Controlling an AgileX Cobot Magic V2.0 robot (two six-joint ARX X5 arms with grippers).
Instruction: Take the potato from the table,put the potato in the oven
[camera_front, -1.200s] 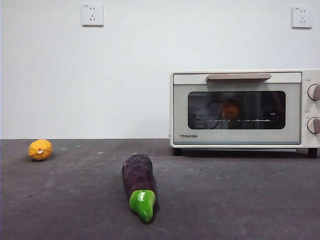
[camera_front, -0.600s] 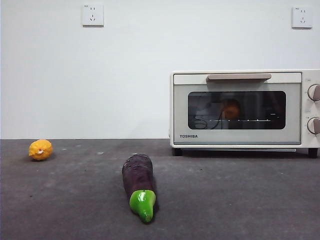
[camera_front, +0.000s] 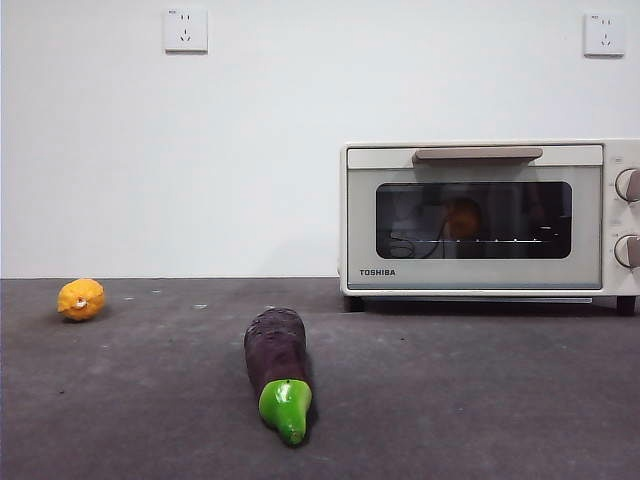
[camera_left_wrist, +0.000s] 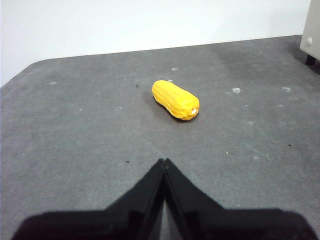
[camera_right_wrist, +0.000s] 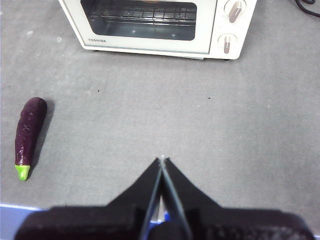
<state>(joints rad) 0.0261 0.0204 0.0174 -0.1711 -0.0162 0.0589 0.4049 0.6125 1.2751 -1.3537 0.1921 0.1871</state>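
Potato (camera_front: 462, 217): visible through the dark glass of the closed oven (camera_front: 475, 216), on the rack; not on the worktop (camera_front: 450, 390). Judged firm, moderately heavy, matte and non-slippery; best gripped across its widest middle. Left gripper (camera_left_wrist: 164, 162): fingers closed, empty, above the worktop near a yellow corn cob (camera_left_wrist: 175, 99). Right gripper (camera_right_wrist: 161, 161): fingers closed, empty, facing the oven front; eggplant (camera_right_wrist: 29, 128) lying well to one side.

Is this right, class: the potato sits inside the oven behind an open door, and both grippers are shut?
One detail is wrong: the oven door is closed, not open. The front view shows the potato through the dark glass. The left gripper and right gripper are indeed shut.
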